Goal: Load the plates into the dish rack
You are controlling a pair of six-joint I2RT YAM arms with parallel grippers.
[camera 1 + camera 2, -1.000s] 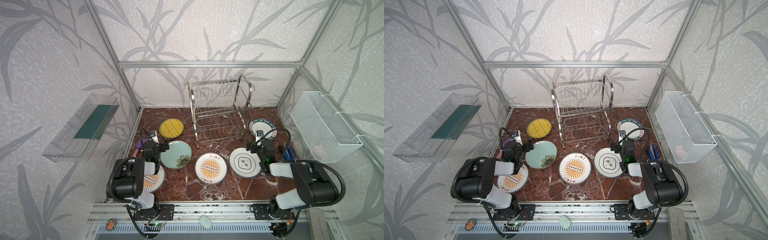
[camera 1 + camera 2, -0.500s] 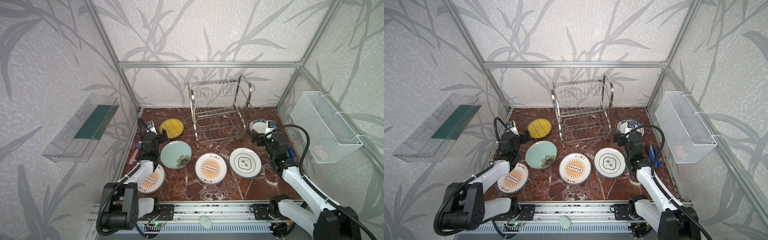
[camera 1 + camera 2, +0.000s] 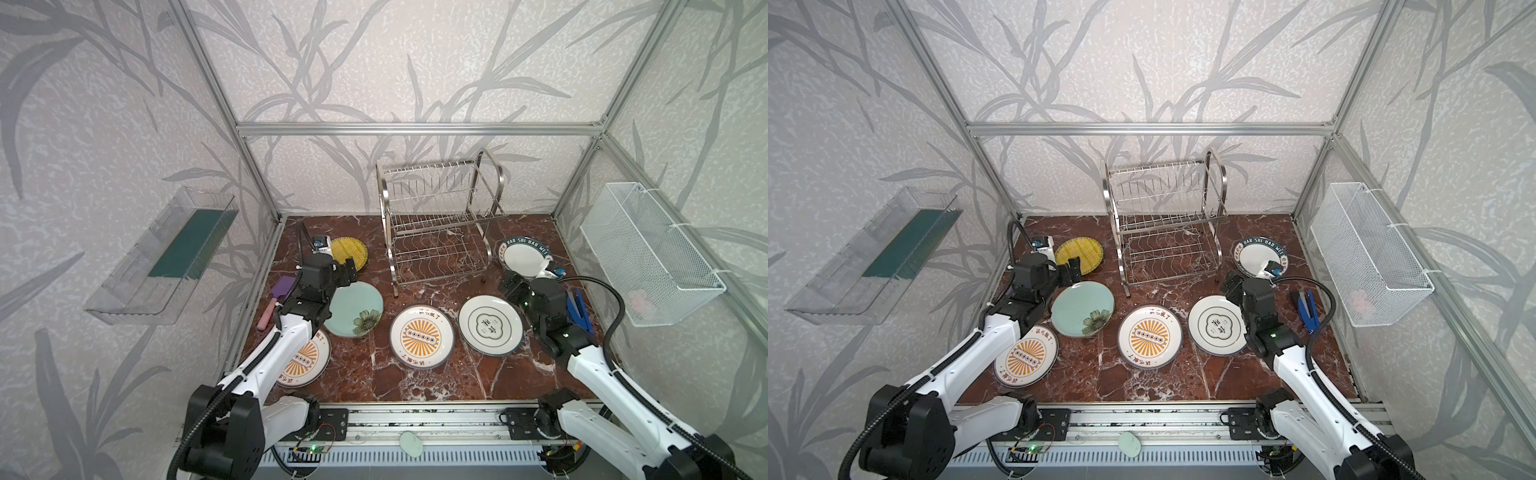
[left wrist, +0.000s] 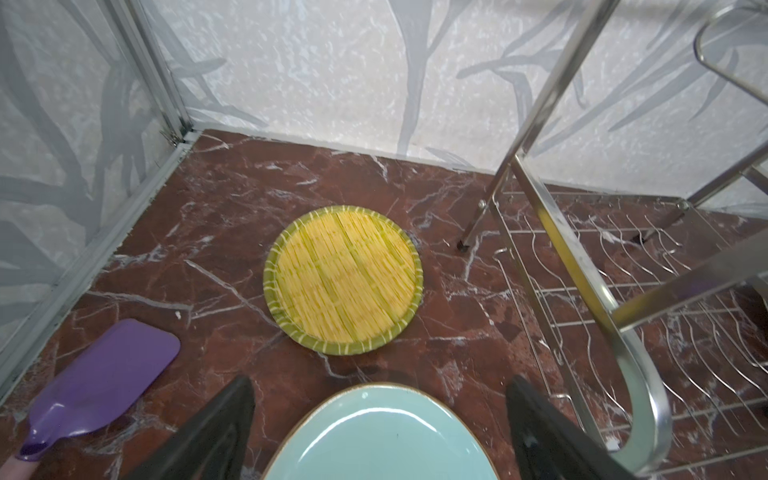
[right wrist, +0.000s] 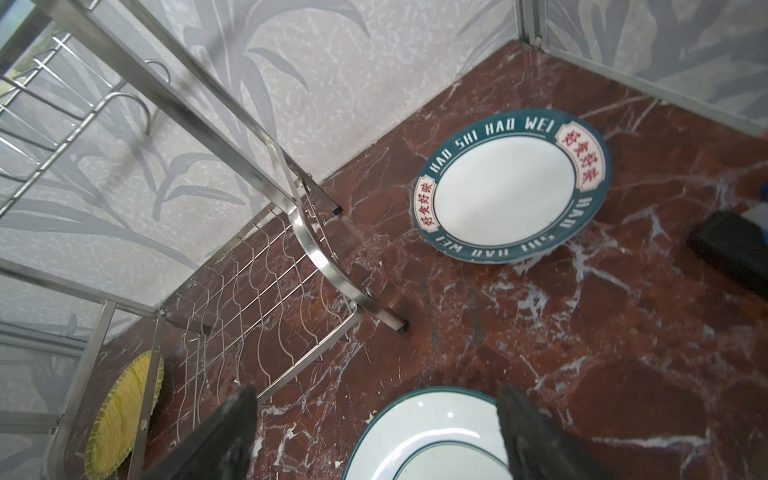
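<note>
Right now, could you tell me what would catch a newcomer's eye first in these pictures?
The shiny dish rack stands empty at the back of the red marble tabletop, while colourful plates lie flat before and beside it. The left pincer hangs open over the teal plate's rim, the right pincer over a white, dark-ringed plate's rim.

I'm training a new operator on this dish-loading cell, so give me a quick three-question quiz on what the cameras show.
1. True or false: one plate already stands in the dish rack.
2. In the left wrist view, which plate's rim shows between the open fingers of the left gripper? A yellow ribbed plate; B pale teal flowered plate; C orange sunburst plate.
3. How many plates lie flat on the table?
Key: 1 false; 2 B; 3 six.
</note>
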